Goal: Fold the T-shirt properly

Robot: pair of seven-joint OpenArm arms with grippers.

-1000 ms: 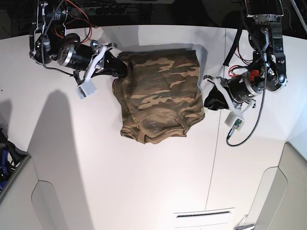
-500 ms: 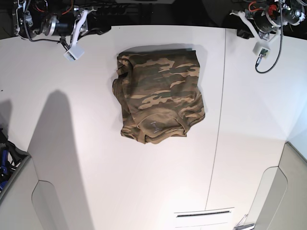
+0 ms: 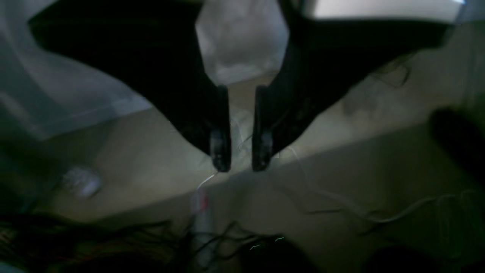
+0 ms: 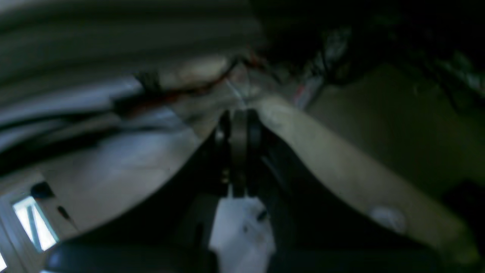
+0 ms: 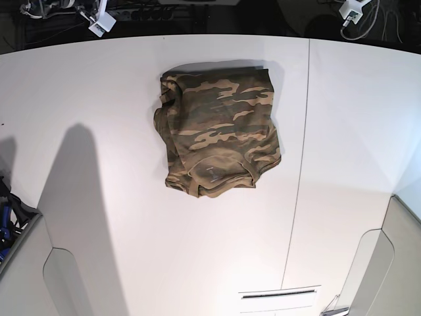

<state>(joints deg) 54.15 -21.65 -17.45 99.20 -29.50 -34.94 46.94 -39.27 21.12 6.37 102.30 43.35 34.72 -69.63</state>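
One folded camouflage T-shirt [image 5: 220,125] is seen on a white table, both arms at its far edge

The T-shirt is laid out as a compact, roughly square bundle on the white table [image 5: 197,250], in the upper middle of the base view. Streaks of brown, tan and dark olive green are shown across it. The rounded neckline is turned toward the near side of the table, and loose, rumpled folds are gathered along the side nearer the right arm. A soft shadow is cast along the far edge of the cloth. It is touched by neither arm.

Beyond the cloth, the two arms are seen only in part, at the top corners of the base view. In the left wrist view, the left gripper [image 3: 241,167] is parted, with a narrow gap between its fingertips and nothing held. In the right wrist view, the right gripper [image 4: 238,117] is clenched, its tips pressed together, and no cloth is gripped.

Below the left gripper, a blurred floor [image 3: 151,151] and a thin pale cable [image 3: 337,197] are shown. A tall, dim shadow is thrown over the table on the right arm's side.
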